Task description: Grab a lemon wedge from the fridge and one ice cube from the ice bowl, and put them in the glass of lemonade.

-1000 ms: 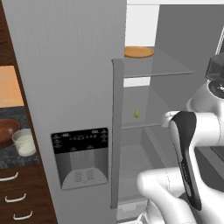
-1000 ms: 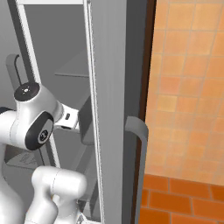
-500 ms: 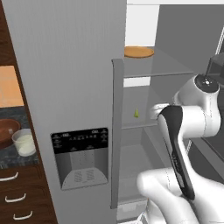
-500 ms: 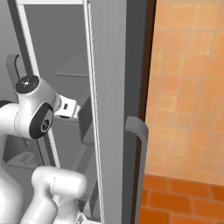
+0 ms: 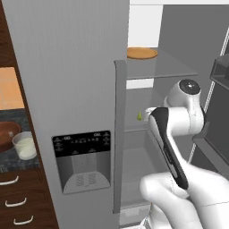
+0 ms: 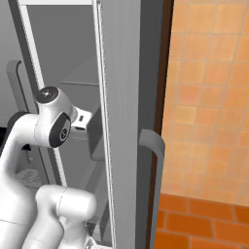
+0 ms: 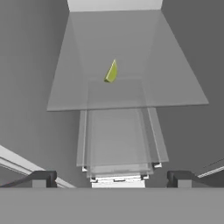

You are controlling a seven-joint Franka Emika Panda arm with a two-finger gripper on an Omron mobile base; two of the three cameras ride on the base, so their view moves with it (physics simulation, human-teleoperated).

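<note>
My pincer is spread wide at frame bottom — the lemon wedge sits above centre on the fridge shelf.

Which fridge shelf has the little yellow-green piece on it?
The middle glass shelf holds the lemon wedge; the top shelf carries a flat orange disc instead.

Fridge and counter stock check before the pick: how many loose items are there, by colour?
Yellow-green: 1, the lemon wedge on a fridge shelf.
Orange: 1, the flat disc on the shelf above.
Reddish-brown: 1, the ice bowl on the counter.
Clear with pale liquid: 1, the glass of lemonade beside it.
Total: 4.
</note>
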